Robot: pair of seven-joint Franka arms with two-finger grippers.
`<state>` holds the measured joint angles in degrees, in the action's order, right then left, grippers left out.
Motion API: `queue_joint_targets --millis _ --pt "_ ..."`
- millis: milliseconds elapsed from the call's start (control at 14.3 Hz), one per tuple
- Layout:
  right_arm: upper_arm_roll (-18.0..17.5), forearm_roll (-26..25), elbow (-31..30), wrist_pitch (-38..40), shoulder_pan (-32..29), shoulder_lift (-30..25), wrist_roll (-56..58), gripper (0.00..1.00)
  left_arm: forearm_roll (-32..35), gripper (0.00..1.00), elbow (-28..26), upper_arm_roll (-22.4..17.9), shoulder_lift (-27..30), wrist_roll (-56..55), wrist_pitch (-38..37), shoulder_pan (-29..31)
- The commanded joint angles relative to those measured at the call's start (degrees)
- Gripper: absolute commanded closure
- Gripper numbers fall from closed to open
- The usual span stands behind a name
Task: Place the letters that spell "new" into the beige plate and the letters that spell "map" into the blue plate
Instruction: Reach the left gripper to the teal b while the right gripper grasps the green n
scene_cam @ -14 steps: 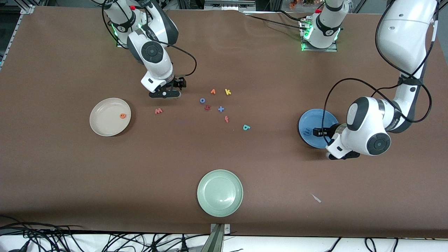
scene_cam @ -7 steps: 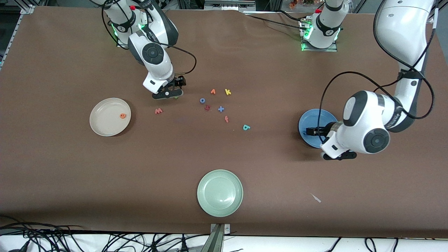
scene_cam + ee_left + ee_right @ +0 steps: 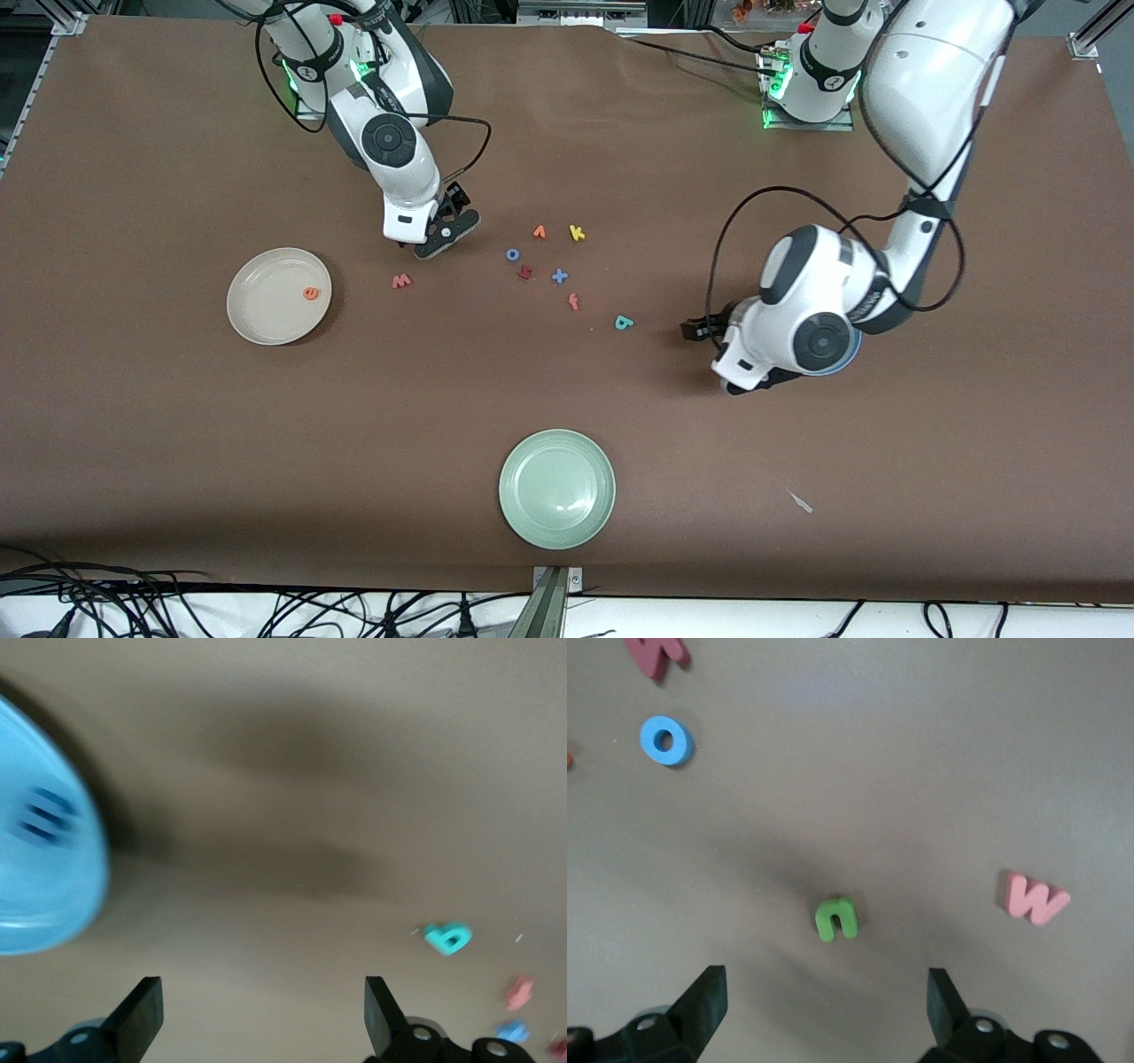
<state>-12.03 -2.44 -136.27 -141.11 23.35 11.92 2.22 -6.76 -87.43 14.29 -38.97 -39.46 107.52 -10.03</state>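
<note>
The beige plate [image 3: 266,306] holds the orange e [image 3: 310,292]. The pinkish w [image 3: 401,281] lies on the table beside it. My right gripper [image 3: 440,239] hangs open and empty over the green n [image 3: 837,919], which the front view hides; the w [image 3: 1035,898] shows off to one side. My left arm covers most of the blue plate [image 3: 849,353]. In the left wrist view the blue m [image 3: 44,815] lies in that plate [image 3: 44,895]. My left gripper [image 3: 751,381] is open and empty between the plate and the teal a [image 3: 624,322].
Loose letters cluster mid-table: blue o [image 3: 512,254], orange v [image 3: 539,232], yellow k [image 3: 577,233], a dark red letter [image 3: 524,272], blue x [image 3: 559,276], red-orange f [image 3: 573,302]. A pale green plate [image 3: 556,487] sits nearest the front camera. A white scrap [image 3: 802,502] lies beside it.
My left arm has swung off the blue plate toward the teal a, leaving the m in the plate. My right gripper has turned and shifted slightly above the n.
</note>
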Motion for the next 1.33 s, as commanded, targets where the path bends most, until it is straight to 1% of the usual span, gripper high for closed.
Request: queue_joint_targets --millis 0,70,280,350,630,700,770,980,1120,1260 --pt "-0.7 0.7 -4.0 -8.2 -0.4 0.8 5.1 0.00 -0.8 0.00 0.2 -0.5 -1.5 -9.1 5.0 -4.8" --pt "-0.7 0.7 -5.1 -10.3 -0.4 1.0 5.8 0.00 -0.1 0.00 0.3 -0.5 -1.7 -11.9 6.8 -6.1" --pt "-0.7 0.5 -5.3 -10.5 -0.4 1.2 8.0 0.00 0.1 0.00 0.4 -0.6 -3.6 -18.5 15.6 -8.0" --pt "-0.7 0.5 -5.3 -10.7 -0.4 1.3 9.0 0.00 0.2 0.01 0.3 -0.7 -4.0 -20.7 17.4 -8.7" --pt "-0.6 0.6 -6.8 -14.8 -0.4 2.1 12.3 0.02 0.2 0.09 0.3 -1.1 -5.7 -25.0 18.9 -10.3" --pt "-0.6 0.6 -7.1 -15.2 -0.4 2.2 12.6 0.02 0.2 0.15 0.3 -1.2 -6.4 -26.2 20.1 -11.0" --pt "-0.5 0.6 -7.6 -15.7 -0.4 2.2 12.7 0.02 0.2 0.19 0.3 -1.5 -6.9 -27.1 20.6 -11.6" --pt "-0.4 0.6 -9.4 -18.1 -0.4 2.6 13.9 0.07 0.6 0.19 -0.5 -1.6 -7.5 -27.8 20.6 -12.6" --pt "-0.4 0.6 -9.4 -19.1 -0.4 3.5 14.5 0.16 3.8 0.20 -1.4 -1.5 -7.3 -27.9 19.9 -12.2" --pt "-0.4 0.6 -9.3 -19.3 -0.5 3.9 15.1 0.21 3.9 0.21 -2.0 -1.5 -7.2 -29.3 20.0 -12.6"
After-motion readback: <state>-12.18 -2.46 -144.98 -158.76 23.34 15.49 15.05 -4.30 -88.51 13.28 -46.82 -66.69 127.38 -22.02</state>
